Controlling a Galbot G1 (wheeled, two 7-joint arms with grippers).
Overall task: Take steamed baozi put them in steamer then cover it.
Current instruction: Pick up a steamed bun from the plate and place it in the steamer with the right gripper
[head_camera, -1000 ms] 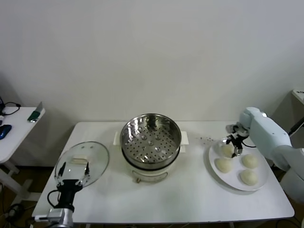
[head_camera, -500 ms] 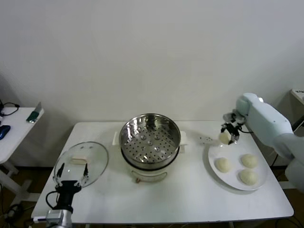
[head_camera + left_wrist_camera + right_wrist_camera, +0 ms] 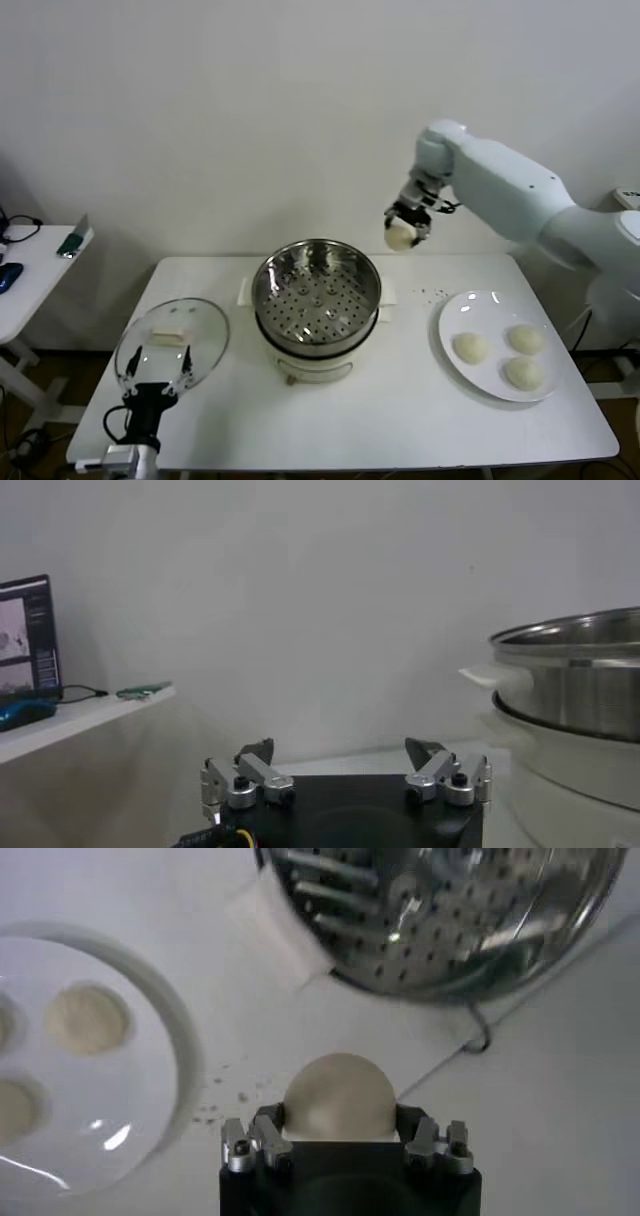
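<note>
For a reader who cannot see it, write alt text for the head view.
The right tool holds a baozi in the air, up and to the right of the empty steamer. Three more buns lie on a white plate; the glass cover rests left of the steamer.

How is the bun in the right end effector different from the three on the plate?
The held bun hangs in the air, clamped in the right end effector, between plate and steamer; the three buns lie loose on the white plate. All are round, pale and alike in size.
</note>
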